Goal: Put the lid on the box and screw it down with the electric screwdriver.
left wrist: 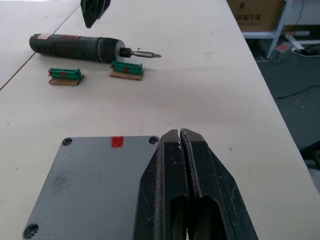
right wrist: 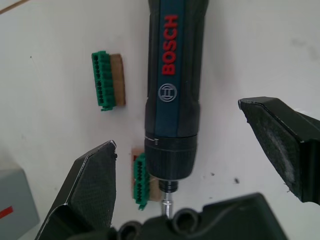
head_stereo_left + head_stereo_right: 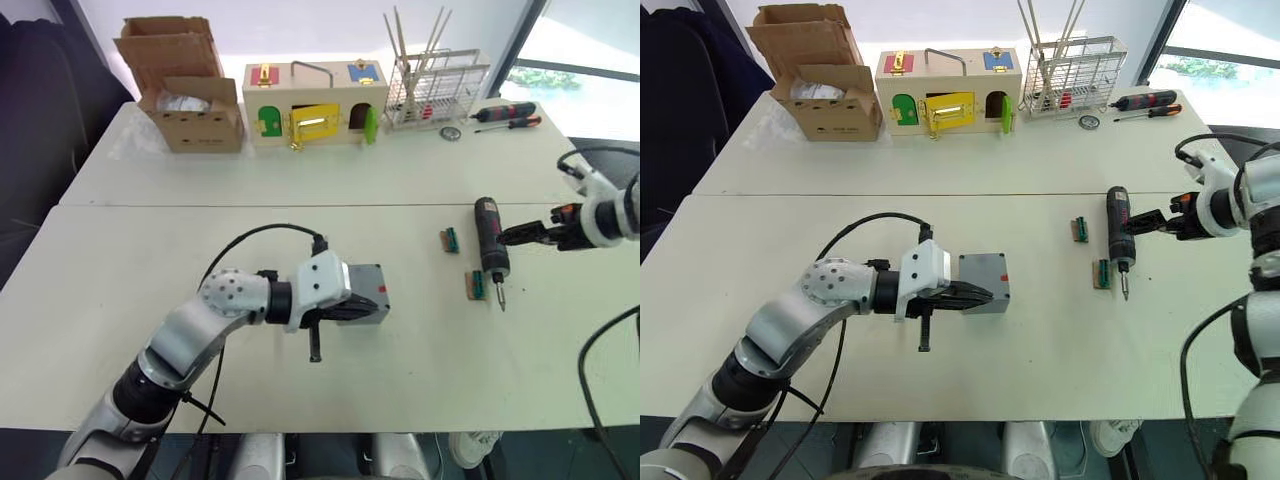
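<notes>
Lid [image 1: 90, 185]: it sits already on top of the box [image 3: 368, 296], grey, with screw holes at the corners; the red mark is at its right edge.
Box place: near the middle of the front table [image 3: 420, 370], well away from every table edge.
My left gripper [image 1: 181, 145]: my two fingers are pressed together with nothing between them, and they hover above the lid near its edge.
Electric screwdriver [image 3: 490, 243]: it lies flat on the table at my right, well apart from the box, its bit pointing toward the front edge.
My right gripper [image 2: 190, 145]: my fingers are spread wide, one on each side of the screwdriver body, not touching it.
Green connectors: one [image 3: 450, 240] lies just beside the screwdriver body, another [image 3: 476, 285] lies close by the bit.
Open room: bare table top lies between the box and the screwdriver, and also in front of the box.
Far table: a cardboard box [image 3: 185, 95], a wooden latch box [image 3: 315, 105], a wire rack [image 3: 435, 90] and two hand screwdrivers [image 3: 508, 116] stand along the back.
Room: bright window behind the far table.
</notes>
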`<state>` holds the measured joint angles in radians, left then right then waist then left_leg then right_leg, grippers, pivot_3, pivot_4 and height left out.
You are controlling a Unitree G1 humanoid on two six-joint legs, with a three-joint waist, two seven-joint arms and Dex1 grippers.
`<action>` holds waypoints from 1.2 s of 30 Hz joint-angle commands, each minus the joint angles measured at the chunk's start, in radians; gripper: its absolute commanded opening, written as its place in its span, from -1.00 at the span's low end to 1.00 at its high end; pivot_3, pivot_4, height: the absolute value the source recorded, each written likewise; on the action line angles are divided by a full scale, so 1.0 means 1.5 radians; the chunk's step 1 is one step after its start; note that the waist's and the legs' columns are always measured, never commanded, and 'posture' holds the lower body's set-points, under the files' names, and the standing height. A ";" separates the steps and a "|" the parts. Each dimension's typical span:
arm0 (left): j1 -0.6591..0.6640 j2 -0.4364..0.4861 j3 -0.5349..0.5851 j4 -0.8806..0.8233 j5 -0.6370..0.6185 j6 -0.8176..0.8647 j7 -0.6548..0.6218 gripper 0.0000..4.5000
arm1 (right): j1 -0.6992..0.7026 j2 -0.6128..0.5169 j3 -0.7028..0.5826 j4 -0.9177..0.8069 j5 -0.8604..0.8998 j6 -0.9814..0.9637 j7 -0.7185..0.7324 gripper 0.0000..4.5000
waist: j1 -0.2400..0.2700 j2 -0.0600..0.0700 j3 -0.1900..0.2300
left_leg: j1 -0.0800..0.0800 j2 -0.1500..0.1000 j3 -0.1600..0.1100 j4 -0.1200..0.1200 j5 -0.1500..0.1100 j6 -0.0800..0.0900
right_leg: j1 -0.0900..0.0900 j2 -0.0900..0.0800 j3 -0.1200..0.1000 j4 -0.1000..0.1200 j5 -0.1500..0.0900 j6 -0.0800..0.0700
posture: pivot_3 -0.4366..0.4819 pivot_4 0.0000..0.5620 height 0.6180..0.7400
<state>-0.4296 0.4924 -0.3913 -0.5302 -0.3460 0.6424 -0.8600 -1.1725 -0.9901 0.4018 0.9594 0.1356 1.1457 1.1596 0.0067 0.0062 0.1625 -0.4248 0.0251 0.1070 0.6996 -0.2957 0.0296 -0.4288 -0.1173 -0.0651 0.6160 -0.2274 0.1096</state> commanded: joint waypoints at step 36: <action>0.037 -0.005 0.037 -0.055 -0.044 0.062 0.082 -1.00 | -0.079 0.104 -0.077 0.250 -0.254 -0.364 -0.026 -0.16 | -0.003 0.000 -0.001 | 0.009 -0.001 -0.001 0.000 0.000 0.000 | 0.011 -0.002 0.000 -0.002 0.000 0.000 | -0.05 -0.47 0.80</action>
<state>-0.3611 0.4904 -0.3663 -0.6144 -0.3845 0.7556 -0.7247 -1.2279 -0.8021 0.3370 1.3519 -0.2743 0.6068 1.1473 0.0020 0.0055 0.1617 -0.4117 0.0236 0.1061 0.6997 -0.2959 0.0290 -0.4131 -0.1197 -0.0638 0.6128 -0.2276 0.1095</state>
